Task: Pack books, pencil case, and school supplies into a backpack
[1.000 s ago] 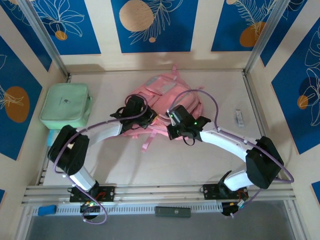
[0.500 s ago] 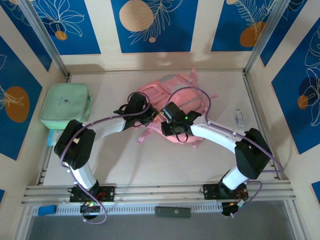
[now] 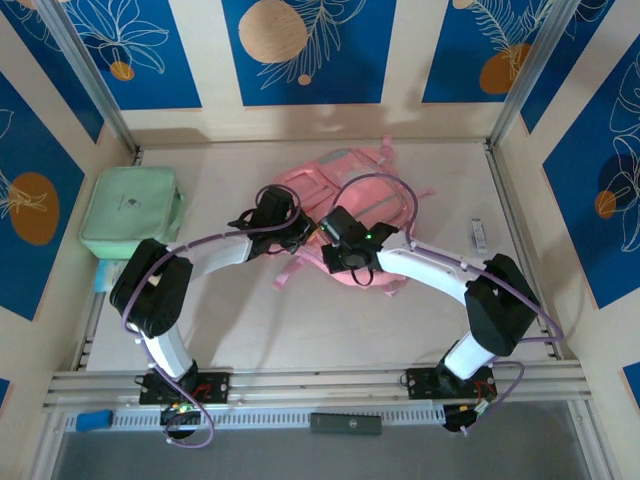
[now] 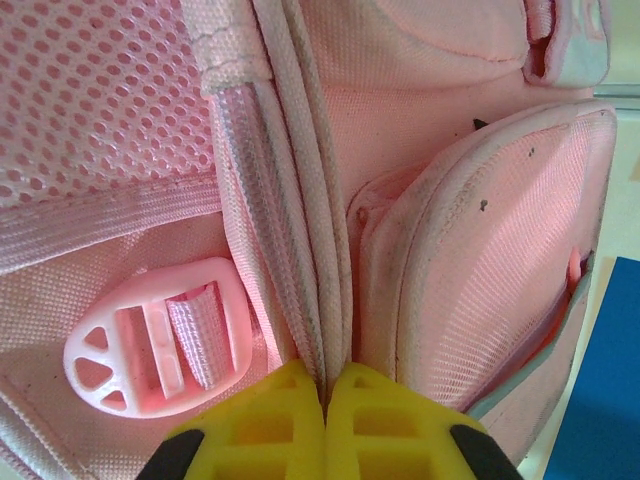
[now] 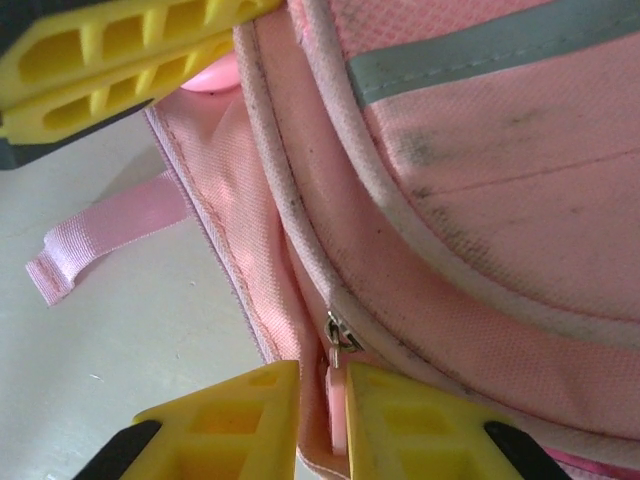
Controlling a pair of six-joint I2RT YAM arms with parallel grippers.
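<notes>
The right gripper [image 5: 320, 388] is closed to a narrow slit on a pink zipper pull [image 5: 337, 425], with the small metal slider [image 5: 340, 334] sitting just beyond its fingertips on the edge of the pink backpack [image 5: 480, 180]. From the slider, the piped seam climbs away from the gripper and curves to the upper left along the backpack's rim. That line is its long axis, and judging from the frames it is the one the coming move turns on: a drag along the seam would run the zipper, while a pull across it would only lift fabric. At the far end of that curve, the left gripper [image 4: 325, 388] has its yellow fingers pressed together on a ridge of the backpack's piping, which runs straight out from where they meet, with a pink plastic buckle [image 4: 158, 335] just to one side. The right gripper is the arm on the zipper, and the left appears placed to hold the fabric taut against the pull. From above, the backpack lies at the middle of the bench [image 3: 250, 320] under both wrists, a loose strap [image 3: 290, 272] trailing toward the near edge. A mint green bag [image 3: 130, 210] sits well apart at the left.
</notes>
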